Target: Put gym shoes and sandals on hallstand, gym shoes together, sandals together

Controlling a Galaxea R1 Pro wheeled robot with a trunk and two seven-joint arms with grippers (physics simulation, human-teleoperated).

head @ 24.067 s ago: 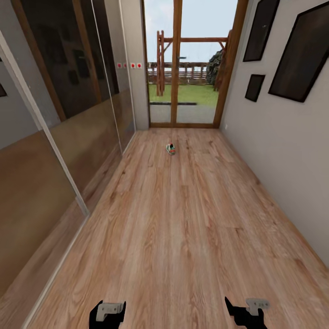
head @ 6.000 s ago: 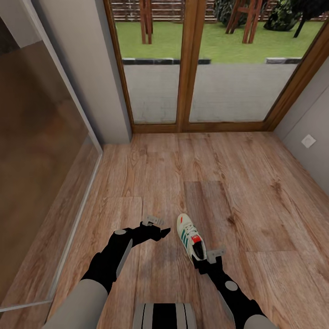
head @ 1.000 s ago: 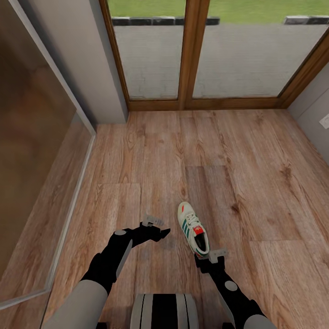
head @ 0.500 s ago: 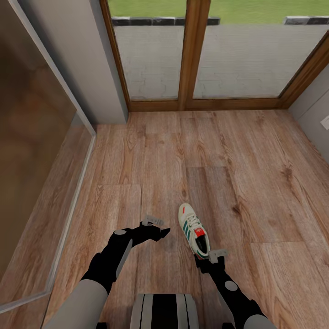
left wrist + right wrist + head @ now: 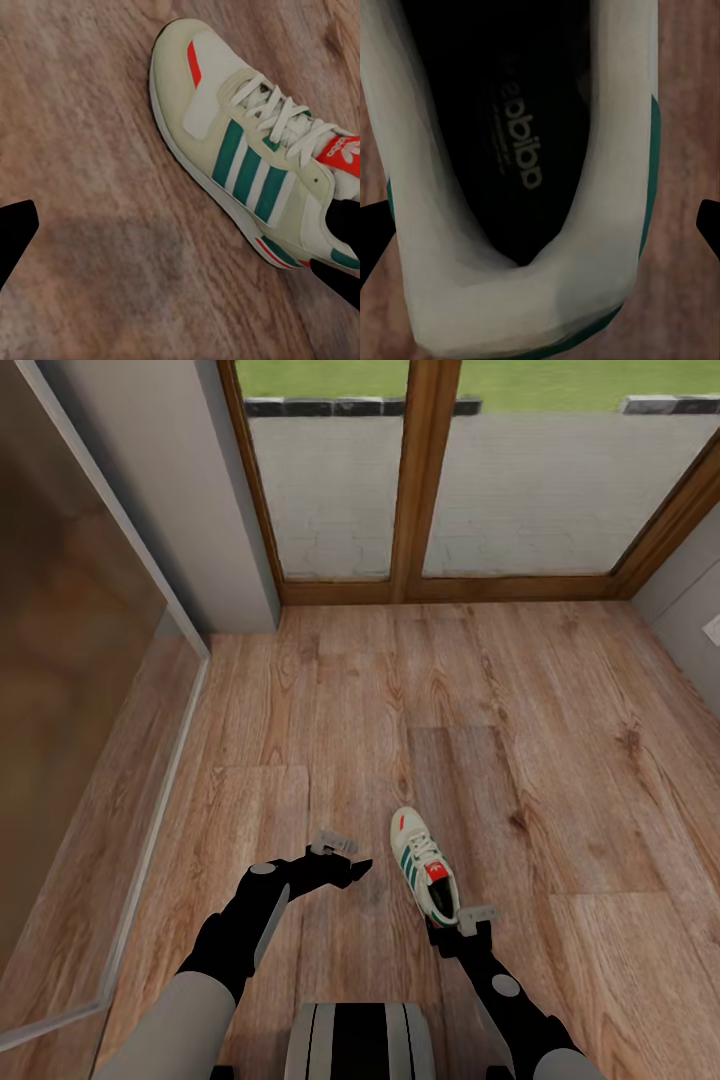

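Wide plank corridor floor (image 5: 560, 690), glass doors ahead, and one gym shoe (image 5: 424, 865) lies upright between the arms. The right gripper (image 5: 447, 930) sits over its heel, fingers (image 5: 375, 232) spread either side. Light, soft shoe; the stiff heel collar looks the surest hold. The left gripper (image 5: 352, 868) hovers beside it, fingers apart.

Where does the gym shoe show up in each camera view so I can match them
Head view: gym shoe low and just right of centre, heel at the right gripper.
Left wrist view: side on, toe at upper middle, heel at the right edge.
Right wrist view: heel opening seen from above.
Shared landmark: the wood floor.
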